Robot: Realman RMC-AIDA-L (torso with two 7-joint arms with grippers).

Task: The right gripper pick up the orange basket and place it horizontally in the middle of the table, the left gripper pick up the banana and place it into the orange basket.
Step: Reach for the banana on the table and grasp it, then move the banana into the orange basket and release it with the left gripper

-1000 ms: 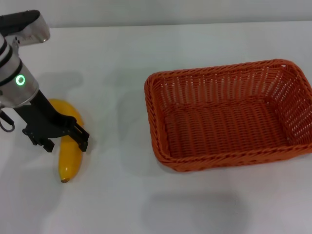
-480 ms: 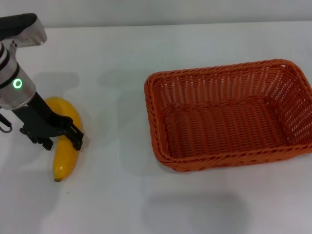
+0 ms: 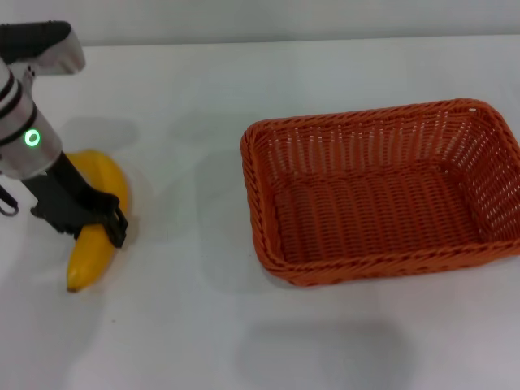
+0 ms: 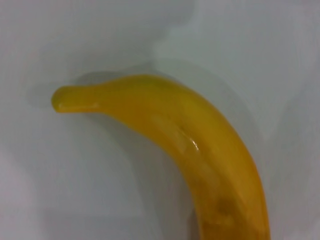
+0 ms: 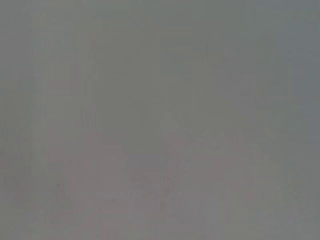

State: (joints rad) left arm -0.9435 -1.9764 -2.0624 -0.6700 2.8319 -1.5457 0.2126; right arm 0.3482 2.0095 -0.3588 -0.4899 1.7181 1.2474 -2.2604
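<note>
Left gripper (image 3: 96, 226) is down on the banana (image 3: 91, 244) at the left edge of the surface (image 3: 187, 325); black fingers straddle the fruit about mid-length, narrow, apparently clamped on it. From the head view I can't tell if the banana is lifted or resting on the surface. The left wrist view shows the stem end and the curved body close under the camera.

Orange basket (image 3: 382, 195) sits lengthwise across the middle-right, open side up, empty, well apart from the banana. I judge the basket step done; the banana pick is the step in hand.

Right gripper not in view; its wrist camera shows only blank grey.

Notes for doing this well:
- Glossy, curved skin, so it may pivot in the grip. I'd confirm a firm hold before lifting.
- Raise it high enough to clear the braided rim.
- Carry it right, over the basket's middle.
- Release low, long axis along the basket, so it doesn't bounce out.
</note>
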